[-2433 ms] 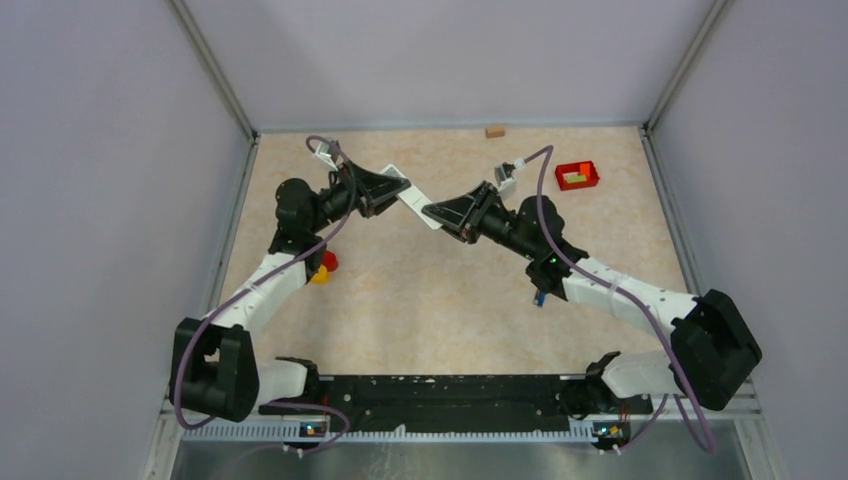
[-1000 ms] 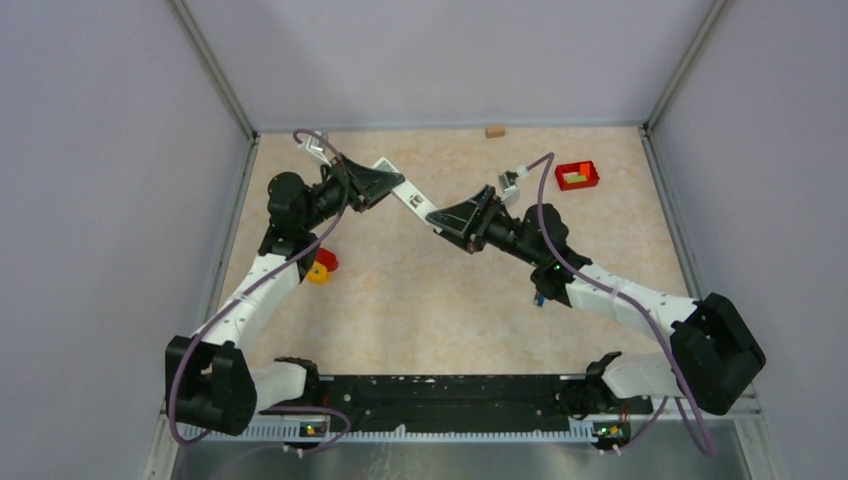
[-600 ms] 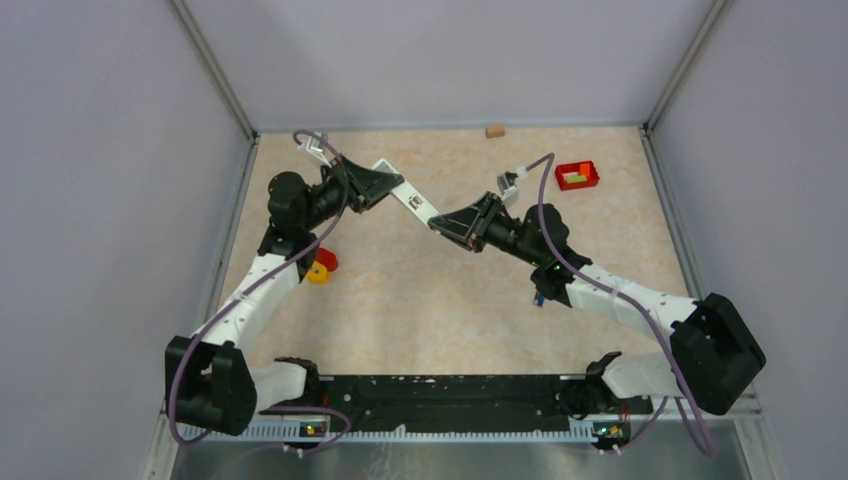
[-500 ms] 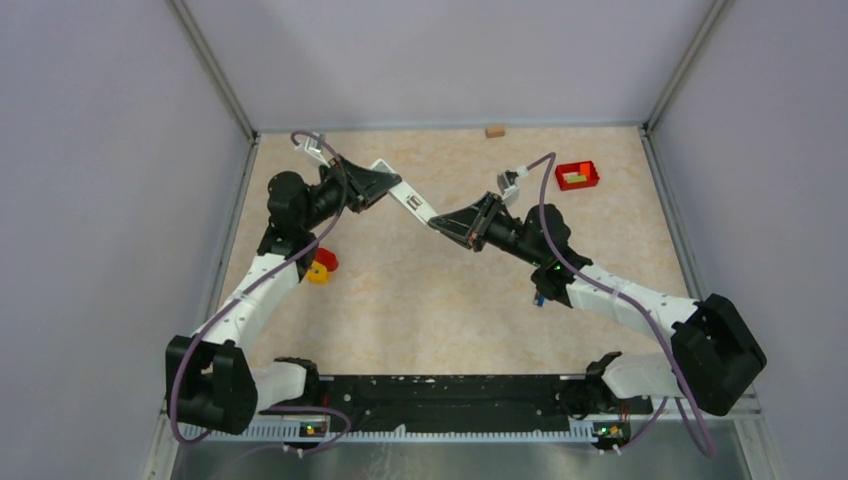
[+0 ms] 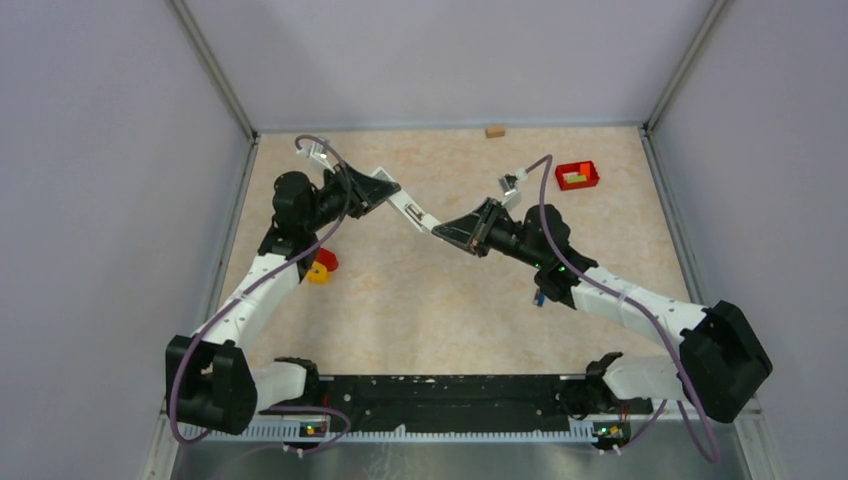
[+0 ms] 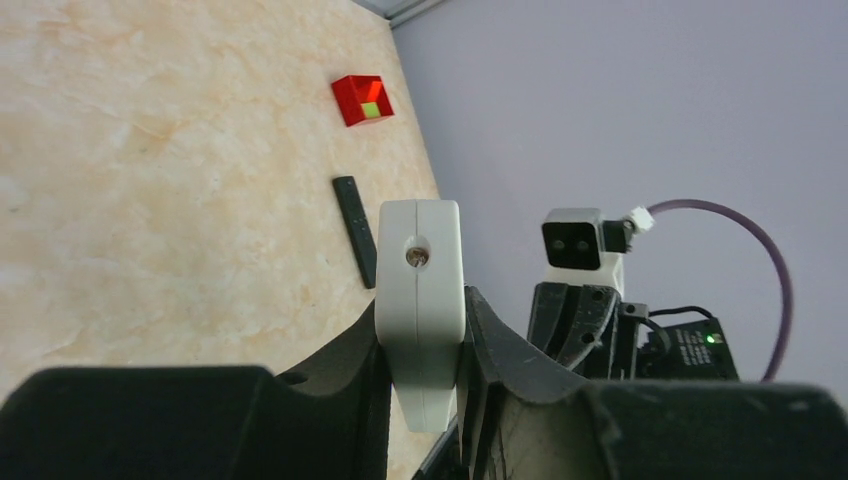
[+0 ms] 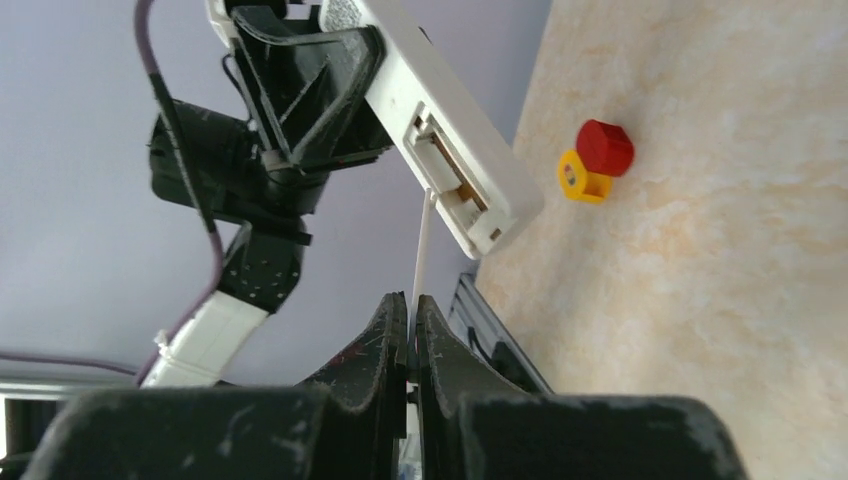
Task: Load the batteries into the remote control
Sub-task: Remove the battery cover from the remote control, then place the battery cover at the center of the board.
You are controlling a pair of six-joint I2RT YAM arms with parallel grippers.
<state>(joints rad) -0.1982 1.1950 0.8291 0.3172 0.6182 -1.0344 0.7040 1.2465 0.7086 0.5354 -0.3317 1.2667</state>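
Bright, even light; blurred near foreground.

Remote [image 5: 405,208] spans middle; room to pass nearer; red bin [image 5: 577,176] far right.

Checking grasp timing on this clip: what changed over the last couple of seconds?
The right end effector closed on the thin white plate that reaches up to the remote. The left end effector, gripping the remote throughout, lowered it slightly. The red bin, red block and yellow block stayed put.
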